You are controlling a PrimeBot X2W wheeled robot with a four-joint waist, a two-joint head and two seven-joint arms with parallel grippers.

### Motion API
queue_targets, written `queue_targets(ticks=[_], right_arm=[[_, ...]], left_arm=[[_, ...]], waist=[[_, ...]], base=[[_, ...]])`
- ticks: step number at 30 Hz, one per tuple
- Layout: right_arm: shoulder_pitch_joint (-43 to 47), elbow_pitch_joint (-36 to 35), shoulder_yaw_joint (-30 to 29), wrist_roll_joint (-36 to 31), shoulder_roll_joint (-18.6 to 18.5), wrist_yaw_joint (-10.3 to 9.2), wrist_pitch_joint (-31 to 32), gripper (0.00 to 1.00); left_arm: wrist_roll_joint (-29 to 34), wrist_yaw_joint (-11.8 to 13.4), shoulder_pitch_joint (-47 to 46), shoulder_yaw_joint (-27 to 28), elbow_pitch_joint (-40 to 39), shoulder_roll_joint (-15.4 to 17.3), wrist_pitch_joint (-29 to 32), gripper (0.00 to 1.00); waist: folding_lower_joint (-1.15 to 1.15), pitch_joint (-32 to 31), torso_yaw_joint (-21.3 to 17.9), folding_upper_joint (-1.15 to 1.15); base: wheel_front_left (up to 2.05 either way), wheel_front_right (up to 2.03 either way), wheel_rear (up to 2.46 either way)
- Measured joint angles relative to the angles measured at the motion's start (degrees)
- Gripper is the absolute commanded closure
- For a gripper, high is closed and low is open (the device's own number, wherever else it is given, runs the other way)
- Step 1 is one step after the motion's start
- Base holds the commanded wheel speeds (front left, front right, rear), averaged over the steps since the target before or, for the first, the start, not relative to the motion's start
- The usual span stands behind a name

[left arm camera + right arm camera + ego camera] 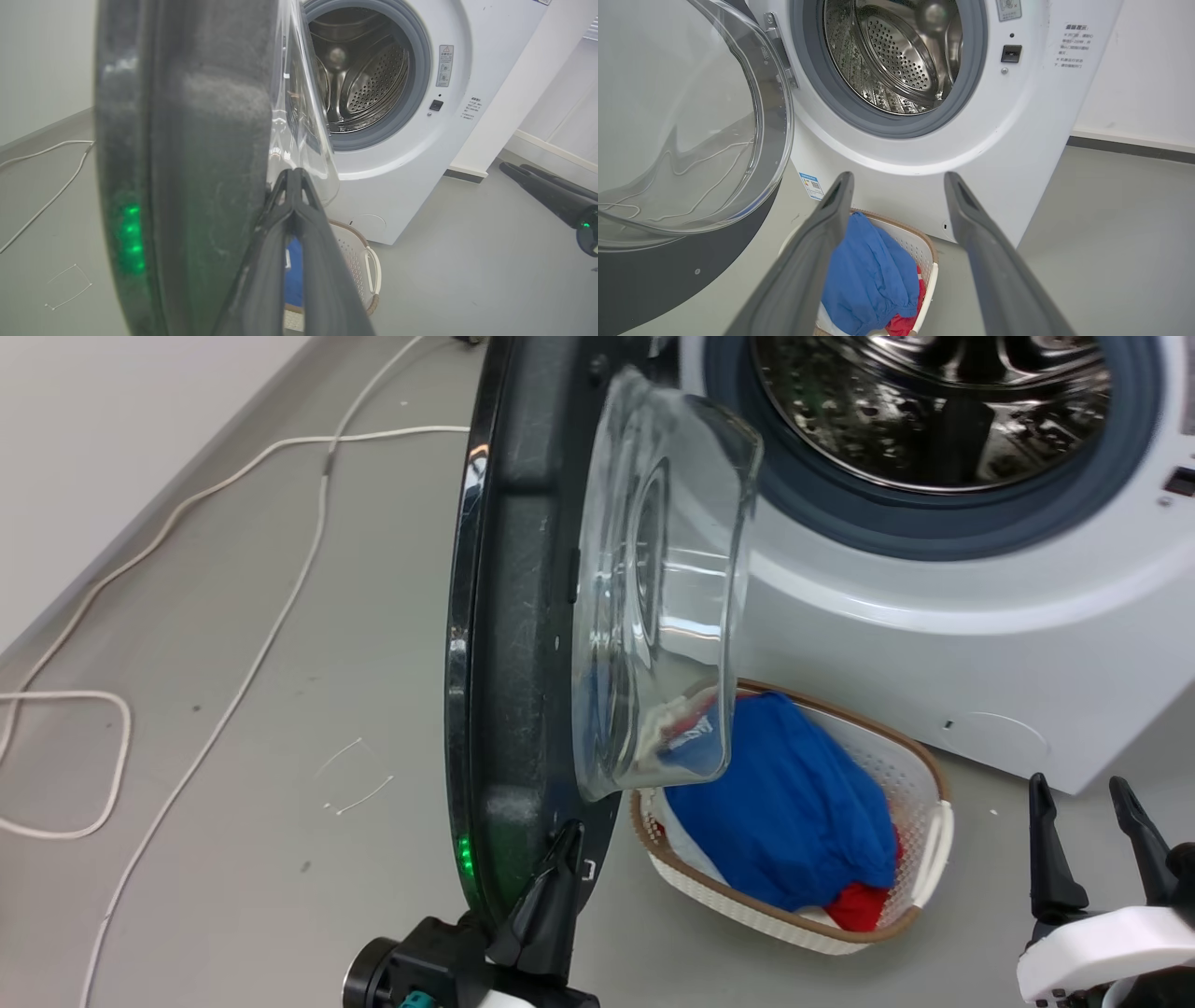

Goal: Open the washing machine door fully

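Observation:
The washing machine door (509, 616) stands swung out edge-on to me, its clear glass bowl (663, 588) bulging right towards the white washing machine (934, 644). The steel drum (934, 401) lies exposed inside the grey ring. My left gripper (568, 835) is shut, fingers together, its tip resting against the inner face of the door's lower rim. In the left wrist view the left gripper (294, 175) touches the door (187, 163) beside the glass. My right gripper (1078, 789) hangs open at the lower right, apart from everything. In the right wrist view the right gripper (899, 177) points at the machine (994, 154).
A white laundry basket (934, 831) with a brown rim holds blue and red clothes (784, 803) on the floor under the opening, just right of the door. White cables (261, 644) trail over the grey floor to the left. A wall runs along the far left.

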Motion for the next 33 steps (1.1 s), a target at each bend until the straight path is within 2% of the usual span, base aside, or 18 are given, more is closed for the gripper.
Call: queue_targets(ticks=[9, 15, 20, 33], right_arm=[[0.40, -2.03, -0.27, -0.35, 0.01, 0.00, 1.45, 0.00], [0.20, -3.31, -0.14, -1.72, 0.00, 0.00, 2.50, 0.00], [-0.81, -4.03, 0.45, -2.37, 0.01, 0.00, 3.39, 0.00], [-3.30, -4.20, 1.11, -3.28, 0.01, 0.00, 3.92, 0.00]], left_arm=[[-3.19, 0.93, 1.07, 4.43, 1.16, 0.59, -1.57, 1.00], [-4.97, -1.13, -0.57, 7.58, 4.56, 2.52, -2.45, 1.00], [-7.00, -2.97, -4.33, 12.23, 9.57, 4.63, -3.14, 1.00], [-9.13, -6.31, -15.51, 26.93, 21.25, 8.16, -4.10, 1.00]], waist=[[0.00, 1.34, 4.79, 0.00], [0.00, 2.99, 5.68, 0.00], [0.00, 4.53, 4.89, 0.00], [0.00, 8.90, -0.22, 0.00]], base=[[0.00, 0.00, 0.00], [0.00, 0.00, 0.00], [0.00, 0.00, 0.00], [0.00, 0.00, 0.00]])
